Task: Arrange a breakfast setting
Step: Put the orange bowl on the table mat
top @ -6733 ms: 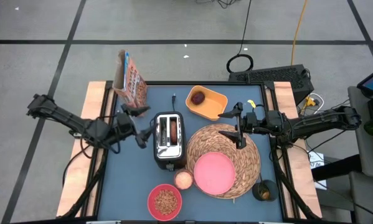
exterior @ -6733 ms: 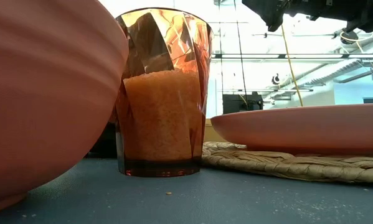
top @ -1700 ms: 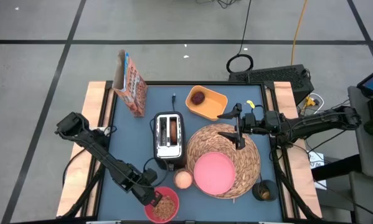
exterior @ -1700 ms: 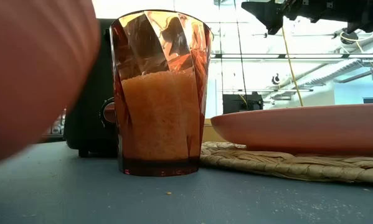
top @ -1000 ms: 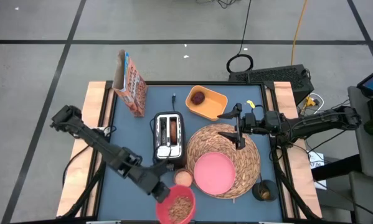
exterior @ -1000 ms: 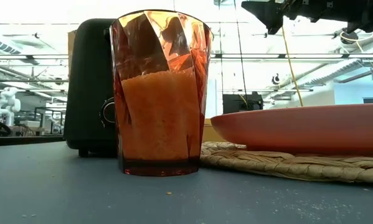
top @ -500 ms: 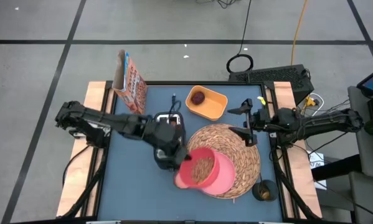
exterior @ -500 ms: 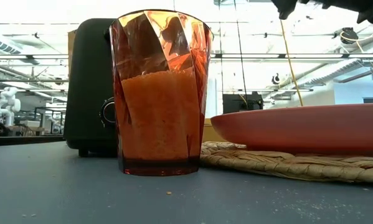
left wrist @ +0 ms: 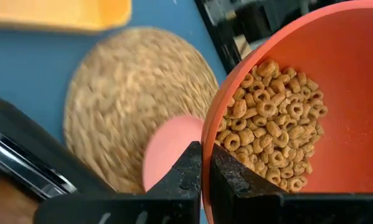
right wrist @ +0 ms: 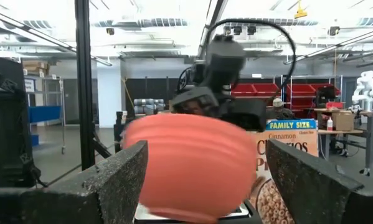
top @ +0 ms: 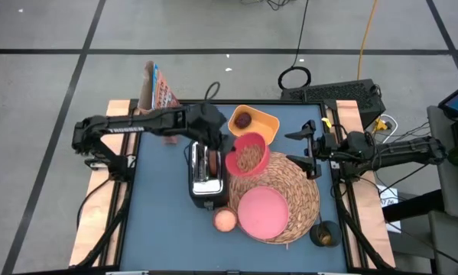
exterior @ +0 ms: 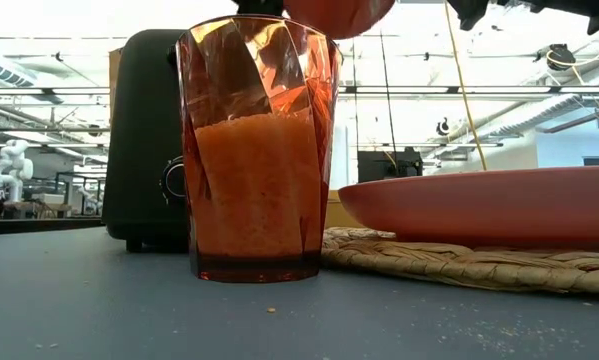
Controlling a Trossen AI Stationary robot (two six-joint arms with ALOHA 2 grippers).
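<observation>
The work surface is a blue-grey tabletop (top: 160, 221) with pale wooden side rails, standing on a grey floor crossed by dark lines, with cables and a dark keyboard lying beyond the far edge; the low view looks across it into a bright hall with ceiling beams and shelving. On the table a large round woven straw placemat (top: 297, 179) lies flat on the right half, and a flat pink plate (top: 261, 212) rests on its near part, face up. A black two-slot toaster (top: 206, 174) stands just left of the mat with its long axis running from near to far, a faceted orange tumbler of juice (exterior: 257, 150) stands at its near end, a yellow rectangular tray (top: 263, 122) holding a small dark-red fruit (top: 244, 120) sits at the far side, and a cereal box (top: 154, 85) stands at the far left. The left gripper (top: 219, 145), reaching in from the left over the toaster, is clamped on the rim of a smaller pink bowl (top: 248, 155) filled with ring-shaped cereal (left wrist: 270, 127); the bowl is held in the air above the far-left edge of the mat, tilted so that its opening faces partly sideways rather than straight up. The right gripper (top: 311, 155) hovers at the far-right edge of the mat with its fingers (right wrist: 114, 186) spread wide apart and nothing between them, pointing toward the bowl.
</observation>
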